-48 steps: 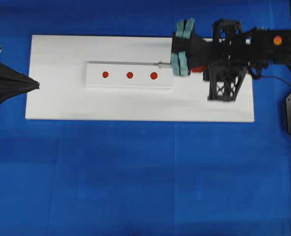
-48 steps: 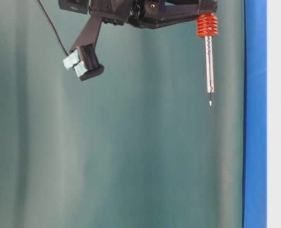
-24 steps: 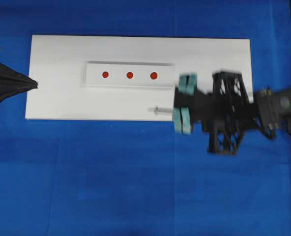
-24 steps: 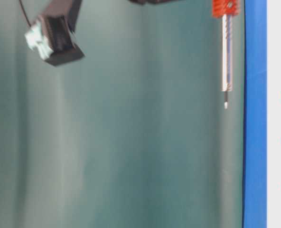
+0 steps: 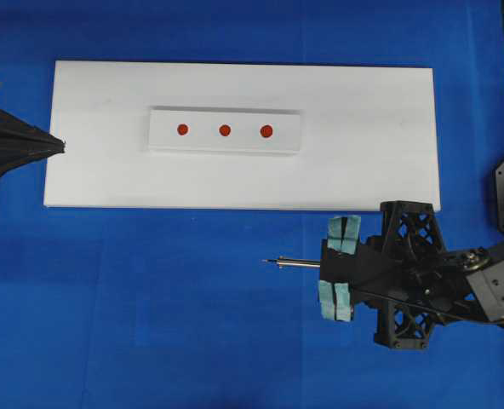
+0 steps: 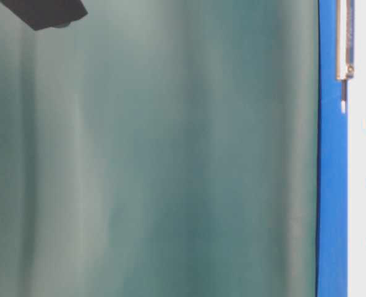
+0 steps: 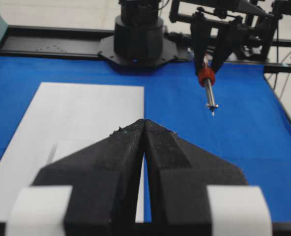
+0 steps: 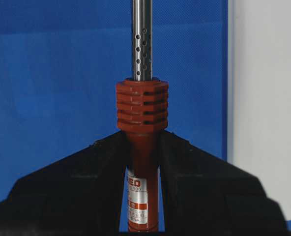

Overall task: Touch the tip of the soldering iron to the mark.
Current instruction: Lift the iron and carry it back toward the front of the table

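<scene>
Soldering iron (image 8: 142, 113) is clamped by the right gripper (image 8: 142, 196); handle label is partly legible: "ED", "500".

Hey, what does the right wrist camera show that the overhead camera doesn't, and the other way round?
Only the right wrist view shows the printed label on the soldering iron, the holes in its shaft, and the right gripper clamped on the handle. Only the overhead view shows the three red marks on the small white block, the iron's tip over the blue mat, and the shut left gripper. Both show the white board, mat and shaft.
</scene>
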